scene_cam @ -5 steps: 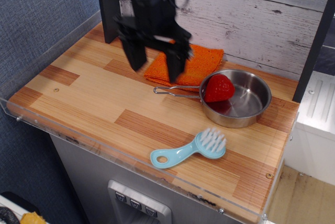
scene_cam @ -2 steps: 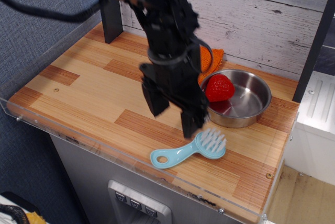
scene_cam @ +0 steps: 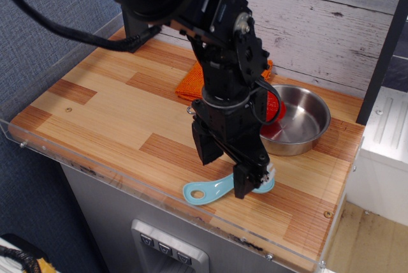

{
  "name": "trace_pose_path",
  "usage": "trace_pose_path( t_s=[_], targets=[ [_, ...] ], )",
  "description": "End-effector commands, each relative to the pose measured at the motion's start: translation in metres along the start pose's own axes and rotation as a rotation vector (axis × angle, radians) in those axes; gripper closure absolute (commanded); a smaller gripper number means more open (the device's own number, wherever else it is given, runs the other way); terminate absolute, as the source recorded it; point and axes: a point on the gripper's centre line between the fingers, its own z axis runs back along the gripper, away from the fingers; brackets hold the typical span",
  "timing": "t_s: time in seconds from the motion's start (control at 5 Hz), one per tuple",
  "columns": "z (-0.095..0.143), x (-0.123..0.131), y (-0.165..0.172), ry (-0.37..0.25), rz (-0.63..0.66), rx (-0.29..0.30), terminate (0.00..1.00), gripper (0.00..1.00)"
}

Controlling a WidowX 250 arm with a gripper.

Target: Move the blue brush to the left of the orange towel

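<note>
The blue brush (scene_cam: 205,190) lies near the table's front edge, handle with its hole pointing left, its white-bristled head mostly hidden behind my arm. My gripper (scene_cam: 224,168) is down over the brush with its jaws apart, one finger (scene_cam: 204,150) behind the neck and the other finger (scene_cam: 245,182) in front of the head. It looks open and not closed on the brush. The orange towel (scene_cam: 190,82) lies at the back of the table against the wall, mostly hidden by my arm.
A steel pan (scene_cam: 305,118) stands right of the towel with a red strawberry (scene_cam: 275,111) in it, partly hidden. A clear plastic rim (scene_cam: 95,169) runs along the table's front and left edges. A dark post (scene_cam: 135,29) stands at the back left.
My gripper has moved from above the towel forward and down to the brush, and now straddles it. The brush, pan and towel have not moved.
</note>
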Motion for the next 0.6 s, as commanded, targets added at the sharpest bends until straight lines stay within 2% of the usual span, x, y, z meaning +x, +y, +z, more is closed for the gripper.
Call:
trace_pose_path(
  t_s=[0.0, 0.2, 0.4],
  targets=[
    [-0.016, 0.003, -0.004, 0.048, -0.043, -0.002, 0.0, 0.0],
    [-0.032, 0.005, -0.004, 0.091, -0.045, -0.019, 0.0, 0.0],
    [-0.037, 0.005, -0.004, 0.104, -0.02, -0.01, 0.0, 1.0]
  ],
)
